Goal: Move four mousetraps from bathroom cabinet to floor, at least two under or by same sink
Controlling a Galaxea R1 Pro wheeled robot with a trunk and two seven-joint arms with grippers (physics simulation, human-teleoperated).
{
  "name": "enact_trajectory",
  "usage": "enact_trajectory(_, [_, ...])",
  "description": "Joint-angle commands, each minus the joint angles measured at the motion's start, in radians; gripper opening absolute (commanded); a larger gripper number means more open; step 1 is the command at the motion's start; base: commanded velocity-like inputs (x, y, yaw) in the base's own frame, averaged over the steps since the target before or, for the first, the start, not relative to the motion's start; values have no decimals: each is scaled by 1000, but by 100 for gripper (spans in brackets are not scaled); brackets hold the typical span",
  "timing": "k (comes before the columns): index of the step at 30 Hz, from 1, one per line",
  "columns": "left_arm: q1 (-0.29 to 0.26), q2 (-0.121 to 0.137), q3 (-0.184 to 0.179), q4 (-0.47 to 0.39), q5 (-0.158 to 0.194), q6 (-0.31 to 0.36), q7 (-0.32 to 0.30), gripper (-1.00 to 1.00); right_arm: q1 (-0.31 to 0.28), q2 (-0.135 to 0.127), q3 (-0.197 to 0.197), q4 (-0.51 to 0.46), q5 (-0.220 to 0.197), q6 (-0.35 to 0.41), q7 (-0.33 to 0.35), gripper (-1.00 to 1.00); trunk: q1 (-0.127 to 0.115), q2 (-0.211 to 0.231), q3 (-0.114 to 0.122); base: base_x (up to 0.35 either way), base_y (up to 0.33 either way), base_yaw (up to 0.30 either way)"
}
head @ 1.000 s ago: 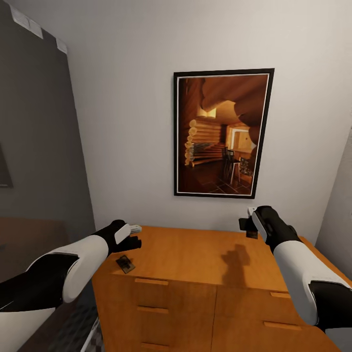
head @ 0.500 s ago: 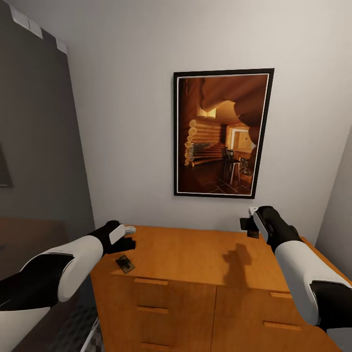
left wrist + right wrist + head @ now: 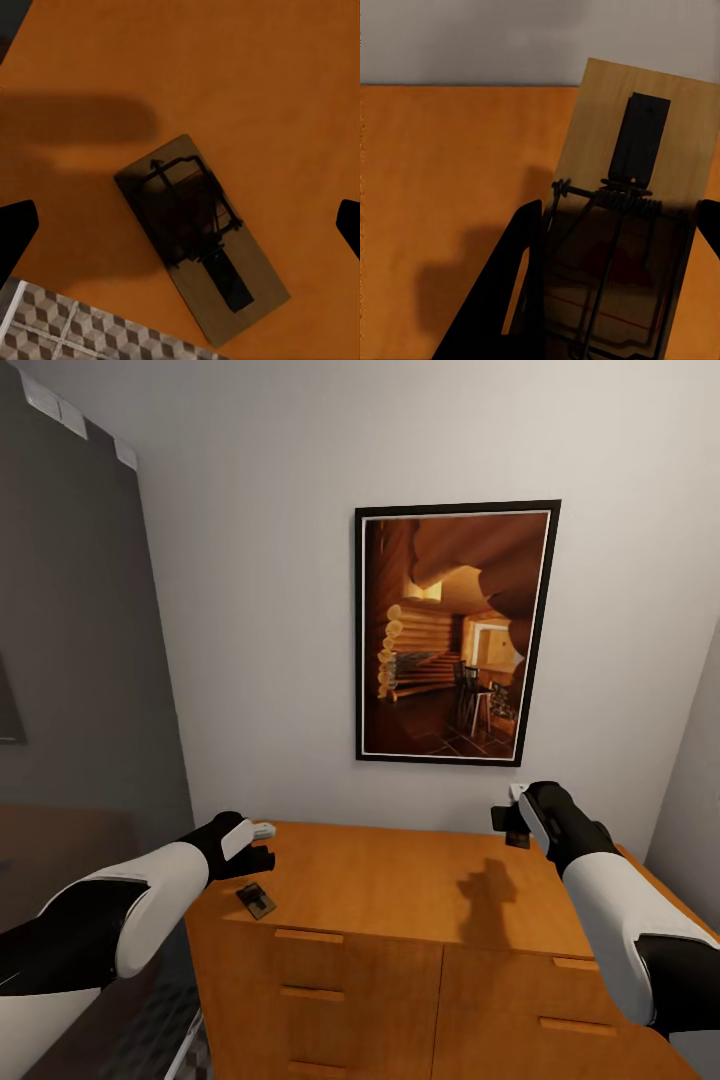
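Observation:
One mousetrap lies flat on the top of the orange-brown cabinet, close to its front left corner. My left gripper hovers open just above and behind it. In the left wrist view that trap sits between the two dark fingertips, which stand wide apart and clear of it. My right gripper is raised over the cabinet's back right, shut on a second mousetrap, whose wooden board sticks out past the fingers.
A framed picture of a log cabin hangs on the white wall behind the cabinet. Drawer fronts with bar handles face me. Cube-patterned floor tiles show past the cabinet's left edge. A dark grey wall stands at left.
My left gripper has moved only slightly to the left, still over the cabinet top near its left edge. The right arm and its trap have stayed still.

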Motion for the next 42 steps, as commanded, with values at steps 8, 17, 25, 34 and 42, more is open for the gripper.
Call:
enact_trajectory(8, [-1,-3,-8,0,10,2,3,100,-1,-1,-2,-1,1,5,2,-100,0,-1,-2,0,0,0])
enact_trajectory(17, [5,-4,-8,-2,8,1,3,100,-1,-3,-2,-1,1,5,2,-100,0,-1,-2,0,0,0])
enact_trajectory(25, [7,-5,-8,-2,7,-1,3,100,-1,-4,-3,-1,1,5,2,-100,0,-1,-2,0,0,0])
enact_trajectory(34, [9,-5,-8,-3,4,-3,3,100,-1,-4,-4,-1,1,4,2,-100,0,-1,-2,0,0,0])
enact_trajectory(42, [9,-9,-8,-6,2,-2,3,100,-1,-4,-4,-1,1,4,3,-100,0,-1,-2,0,0,0])
